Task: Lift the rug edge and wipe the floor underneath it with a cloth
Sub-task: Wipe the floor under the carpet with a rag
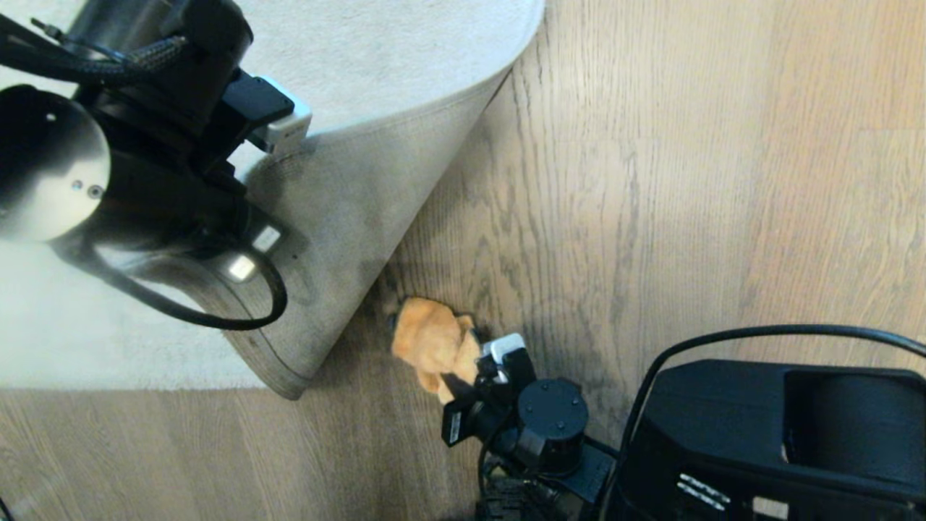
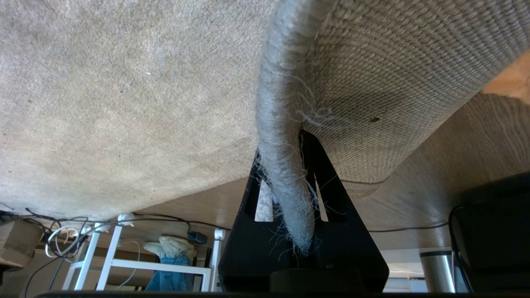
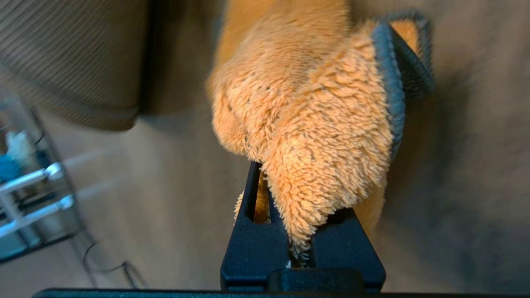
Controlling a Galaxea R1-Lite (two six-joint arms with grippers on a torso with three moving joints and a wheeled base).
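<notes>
So the left gripper [image 2: 290, 194] is clenching the rug edge [image 2: 281, 165] and holding that corner peeled up, beige backing facing out; in the head view the folded flap [image 1: 340, 239] is filling the left-centre of the frame w/ the arm's bulk over the upper left. The right gripper [image 3: 298, 231] is pinching an orange fluffy cloth [image 1: 432, 346] w/ a grey-blue trim, and it's sitting low-centre in the head view, just beside the tip of the lifted flap, down on the floor [image 1: 651, 217]. Looks to me like we're in the wiping step: rug's up, cloth's at the exposed planks right by the fold. Next move prob calls for sweeping the cloth further in under the flap, toward the shadowed strip, w/o bumping the backing, while the left keeps its hold so the corner isn't flopping back down. Hard bits: can't tell if the cloth is actually pressing on the wood or just skimming it, the floor right under the flap is in shadow, the left fingers are hidden behind the arm in the head view, and the robot's black base [image 1: 781, 434] is cutting off the lower right.
</notes>
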